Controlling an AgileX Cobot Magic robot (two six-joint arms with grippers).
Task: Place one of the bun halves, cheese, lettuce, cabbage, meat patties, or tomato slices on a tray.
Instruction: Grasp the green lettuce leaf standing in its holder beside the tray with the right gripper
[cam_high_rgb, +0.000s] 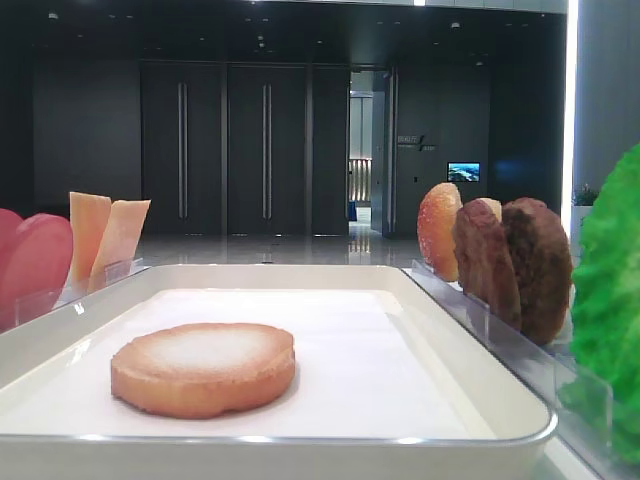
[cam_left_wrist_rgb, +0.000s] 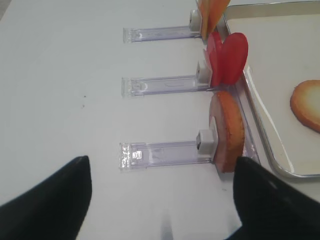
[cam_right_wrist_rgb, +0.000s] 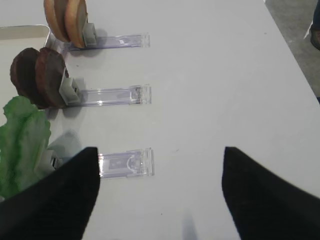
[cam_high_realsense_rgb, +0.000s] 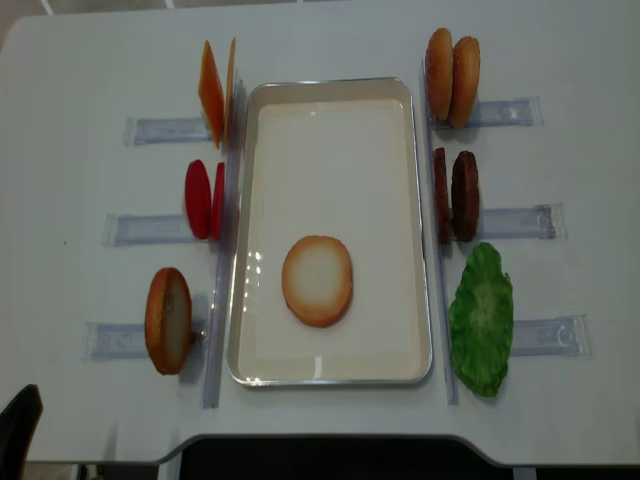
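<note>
One bun half (cam_high_realsense_rgb: 317, 280) lies flat on the white tray (cam_high_realsense_rgb: 421, 150). A second bun half (cam_left_wrist_rgb: 227, 131) stands in the near left holder, with tomato slices (cam_left_wrist_rgb: 229, 57) and cheese (cam_left_wrist_rgb: 212, 12) behind it. On the right stand two bun halves (cam_right_wrist_rgb: 65, 20), meat patties (cam_right_wrist_rgb: 40, 77) and lettuce (cam_right_wrist_rgb: 22, 145). My left gripper (cam_left_wrist_rgb: 161, 161) is open over bare table, its right finger close to the standing bun half. My right gripper (cam_right_wrist_rgb: 160, 150) is open and empty beside the lettuce's holder.
Clear plastic holders (cam_high_realsense_rgb: 140, 229) stick out from both long sides of the tray onto the white table (cam_high_realsense_rgb: 80, 60). The table's front edge (cam_high_realsense_rgb: 330, 440) runs just below the tray. A black arm part (cam_high_realsense_rgb: 20, 415) shows at the front left corner.
</note>
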